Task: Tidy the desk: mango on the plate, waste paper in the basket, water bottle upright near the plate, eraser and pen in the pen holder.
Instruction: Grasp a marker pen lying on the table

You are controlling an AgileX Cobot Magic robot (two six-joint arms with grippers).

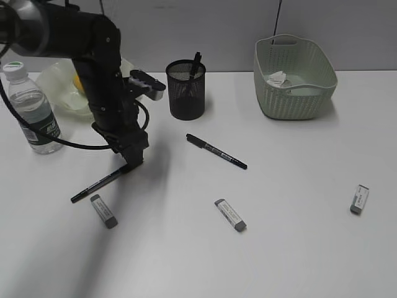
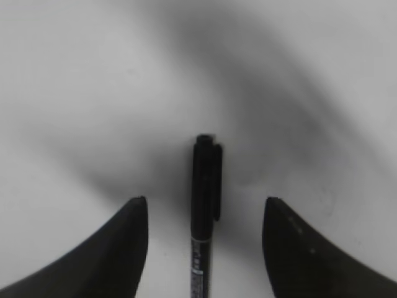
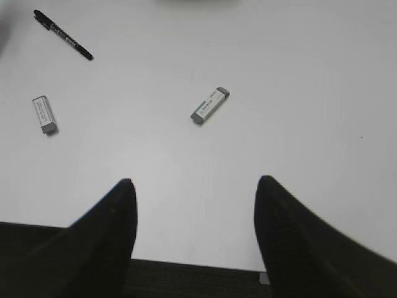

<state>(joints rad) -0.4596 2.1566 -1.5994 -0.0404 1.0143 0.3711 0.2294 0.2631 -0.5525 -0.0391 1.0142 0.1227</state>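
My left gripper (image 1: 131, 162) is open and low over the desk (image 1: 285, 242), its jaws (image 2: 206, 202) either side of a black pen (image 2: 205, 211) lying flat, also in the exterior view (image 1: 99, 183). A second pen (image 1: 216, 151) lies mid-desk. The pen holder (image 1: 186, 90) has one pen (image 1: 196, 64) in it. Three erasers lie loose (image 1: 103, 211) (image 1: 230, 215) (image 1: 360, 199). The water bottle (image 1: 34, 112) stands upright by the plate (image 1: 56, 87); the mango (image 1: 77, 84) shows partly behind the arm. The waste paper (image 1: 276, 78) lies in the basket (image 1: 294, 77). My right gripper (image 3: 196, 182) is open and empty, out of the exterior view.
The right wrist view shows the mid-desk pen (image 3: 63, 35) and two erasers (image 3: 44, 115) (image 3: 209, 105), with the desk's front edge (image 3: 186, 264) under the jaws. A grey wall runs behind the desk.
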